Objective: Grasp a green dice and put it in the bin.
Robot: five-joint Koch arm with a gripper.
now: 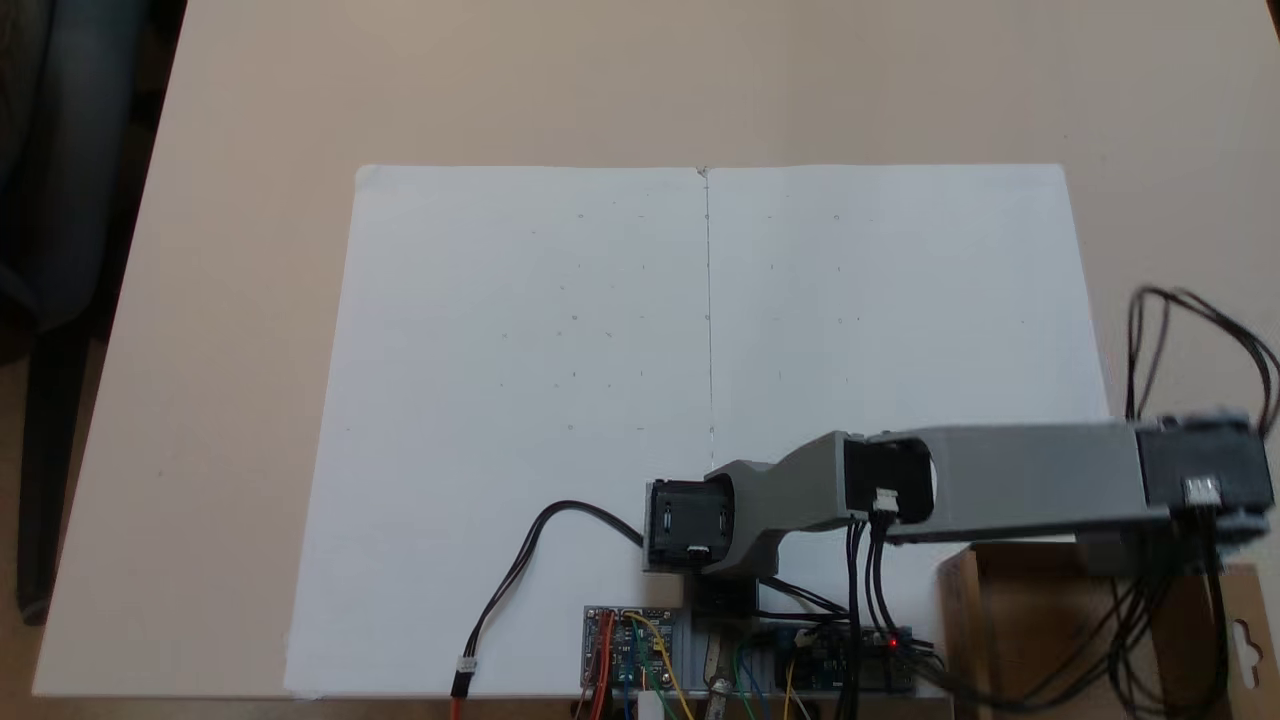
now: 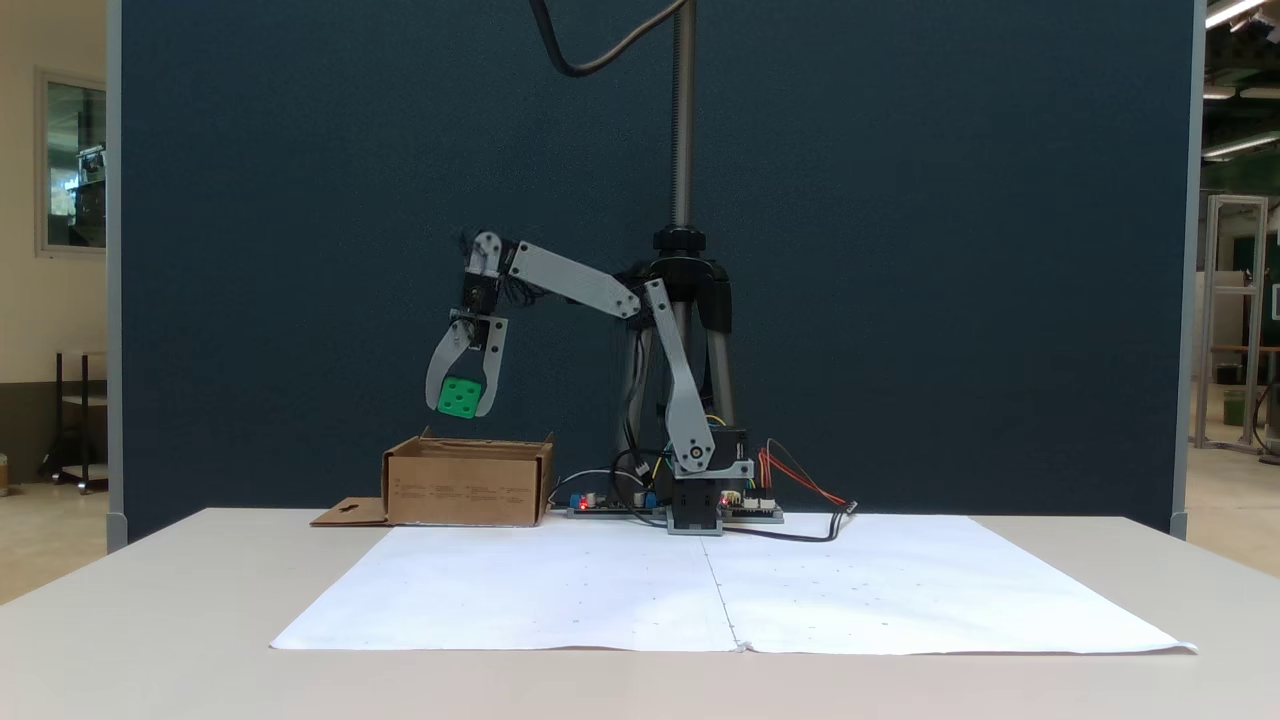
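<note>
From the front, the grey plastic arm (image 2: 640, 330) reached toward the left of the frame, its flat links folded like an elbow, and its hand (image 2: 461, 405) hung point-down with two curved, tapering fingers (image 2: 440, 365) pinching the green dice (image 2: 459, 397). The dice was a small bright cube of smooth plastic, tilted a little, with round recessed pips on the face toward me. It hung in the air just above the open top of the bin (image 2: 467, 485), clear of its rim.

The bin was a shallow box of dull brown cardboard with low straight walls, and a flat flap (image 2: 348, 513) lay out on the bench (image 2: 150, 600) at its left, cut through with a small hang-hole. In the fixed view from above, the same bin (image 1: 1010, 620) sat in the lower right corner, partly under the long blocky grey forearm (image 1: 1030, 478), with thin black cables (image 1: 1195, 320) looping off the wrist.

The bench top was pale and matte. A broad white paper sheet (image 1: 560, 330) covered its middle, a straight crease running down the centre. At the arm's base sat small circuit boards (image 1: 628, 645) with coloured wires. Behind stood a dark blue panel (image 2: 300, 200) and a tripod (image 2: 684, 290).
</note>
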